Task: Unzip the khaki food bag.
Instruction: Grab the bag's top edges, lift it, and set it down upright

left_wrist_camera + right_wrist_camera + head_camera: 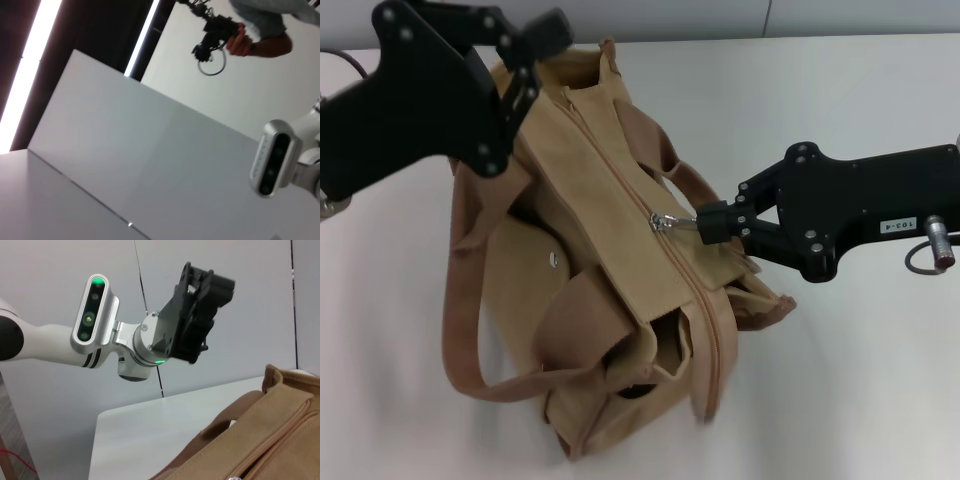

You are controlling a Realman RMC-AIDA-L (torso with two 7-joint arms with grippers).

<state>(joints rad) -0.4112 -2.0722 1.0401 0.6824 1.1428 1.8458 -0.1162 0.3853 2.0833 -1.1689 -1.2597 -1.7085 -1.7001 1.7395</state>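
Khaki food bag point(620, 260) — on white table point(860, 380), zipper partly open. Right gripper point(712, 224) clamped on zipper pull point(665, 222). Left gripper point(525, 60) — at bag's far end, fingers closed.

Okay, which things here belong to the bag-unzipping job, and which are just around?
Part of the job:
- tan canvas food bag with brown webbing handles
- its metal zipper pull
- right end effector, shut on the pull
- left end effector, at the bag's far end

Just around:
- white table
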